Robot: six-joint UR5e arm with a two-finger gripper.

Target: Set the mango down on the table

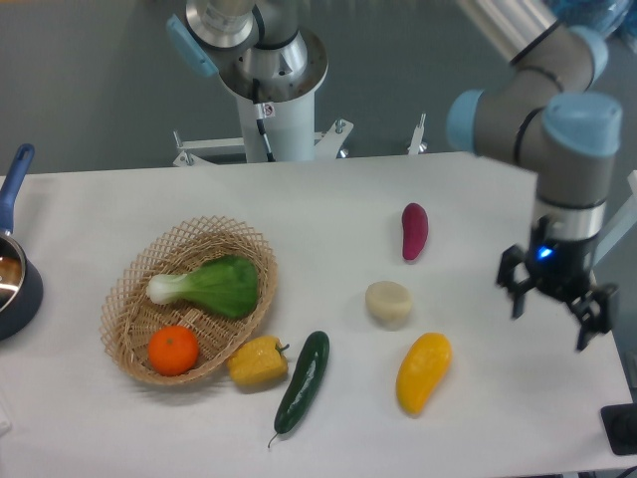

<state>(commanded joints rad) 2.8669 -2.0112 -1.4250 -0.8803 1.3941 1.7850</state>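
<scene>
Spread fingers are seen on the tool (553, 312), which hangs over the right part of the table (328, 219) with nothing held between its jaws. The mango (423, 371) is found lying flat on the white tabletop, tilted with its upper end to the right, apart from the tool and to its lower left. Just above the mango, a pale round piece (388, 304) is set on the table, close to it but not touching. Farther up, a purple sweet potato (414, 231) is laid nearly upright in the picture. To the left of the mango, a dark green cucumber (302, 380) is placed at a slant, and a yellow bell pepper (259, 362) is seen just beside it, against the rim of a wicker basket (129, 299). Inside the basket, a bok choy (209, 286) is laid across the middle and an orange (173, 351) is set at the near end. At the left edge of the table, part of a dark pot with a blue handle (14, 189) is shown.
</scene>
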